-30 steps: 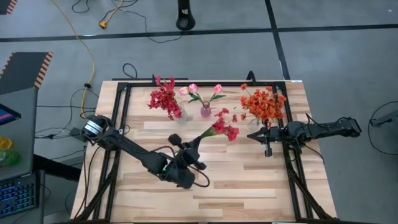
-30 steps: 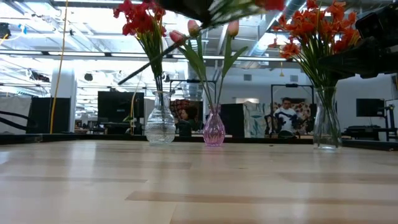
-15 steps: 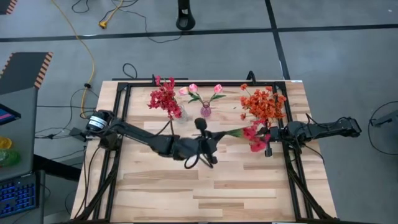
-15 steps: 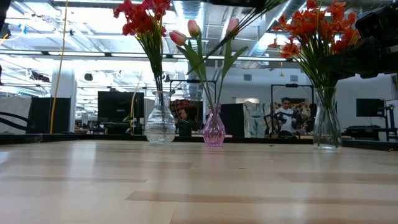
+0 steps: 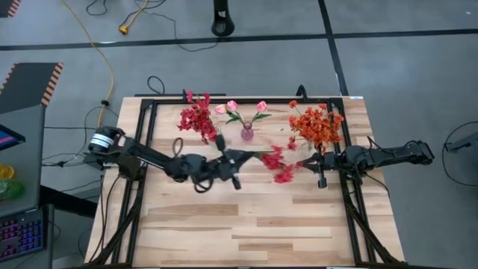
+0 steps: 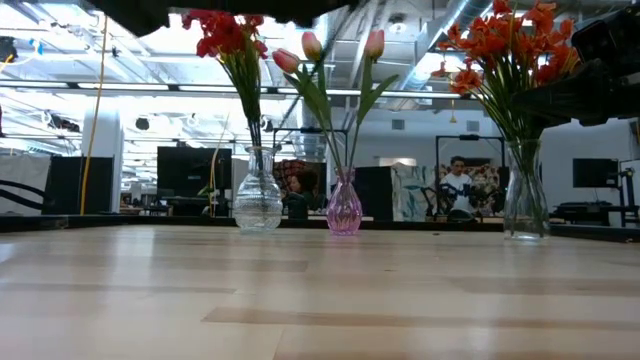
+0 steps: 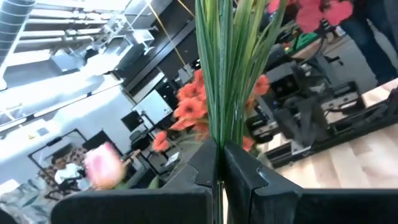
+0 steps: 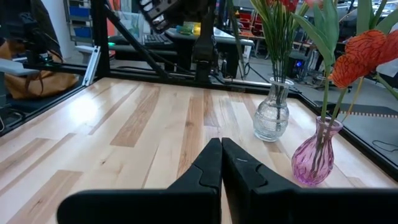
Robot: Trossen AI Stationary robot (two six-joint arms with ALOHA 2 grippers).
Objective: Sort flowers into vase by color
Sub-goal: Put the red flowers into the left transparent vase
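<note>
Over the wooden table [image 5: 254,224], left hand [image 5: 237,157] clamps red flowers' [image 5: 276,162] stems.

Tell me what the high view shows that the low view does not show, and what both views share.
Only the high view shows the left pincer, shut on a red sprig. Only the low view shows a seated person behind the table. Both show the right pincer, clear vase, pink vase and tall vase of orange flowers.
</note>
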